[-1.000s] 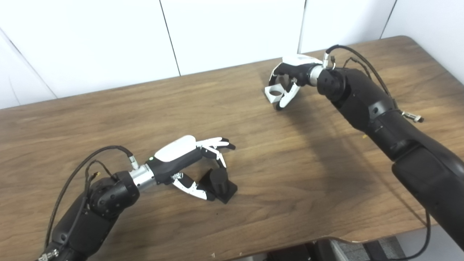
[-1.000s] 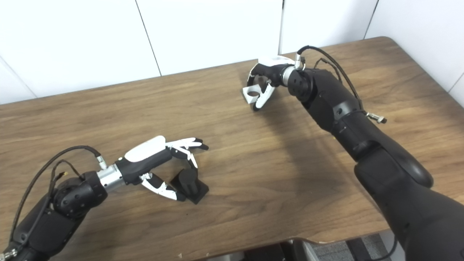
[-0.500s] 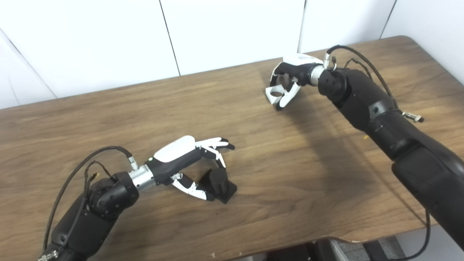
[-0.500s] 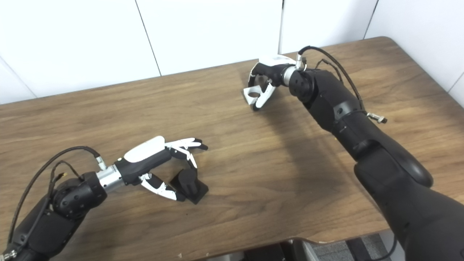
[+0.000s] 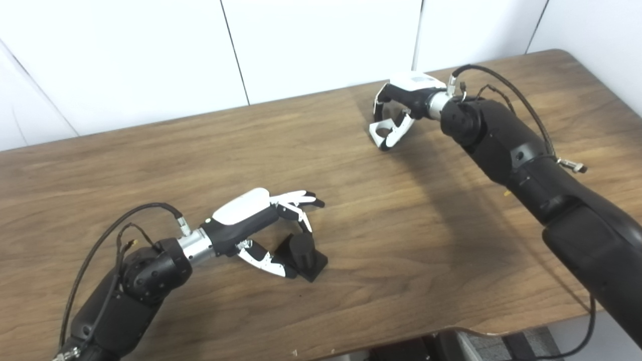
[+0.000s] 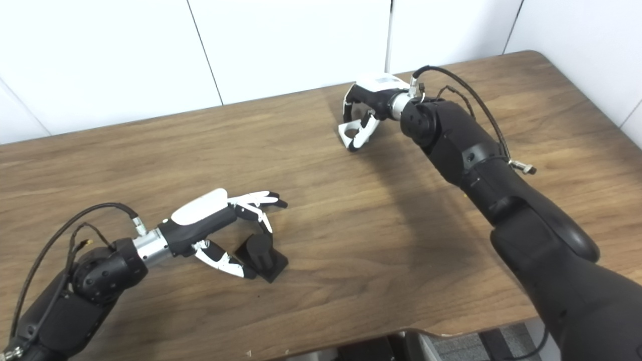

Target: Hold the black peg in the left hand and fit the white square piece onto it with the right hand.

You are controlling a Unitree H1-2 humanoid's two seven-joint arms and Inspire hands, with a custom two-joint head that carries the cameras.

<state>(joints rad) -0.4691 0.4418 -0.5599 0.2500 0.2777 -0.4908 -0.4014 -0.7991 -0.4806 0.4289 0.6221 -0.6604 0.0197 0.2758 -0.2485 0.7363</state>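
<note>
The black peg (image 5: 302, 251), a short cylinder on a square black base, stands on the wooden table (image 5: 150, 150) at the lower middle. My left hand (image 5: 261, 220) is part closed on it, the thumb beside the base and one finger bent against the peg, the other fingers spread. The white square piece (image 5: 379, 133), with a round hole, lies on the table at the far middle. My right hand (image 5: 401, 103) reaches over it, its fingers curled about the piece with the thumb on the near side; it also shows in the right eye view (image 6: 368, 108).
The table's front edge (image 5: 351, 346) runs along the bottom, with a dark chair part below it. A white panelled wall (image 5: 321, 40) stands right behind the table's far edge. Cables loop off both forearms.
My right hand has turned and closed in a little around the white piece, which has shifted slightly. My left hand and the black peg have not moved.
</note>
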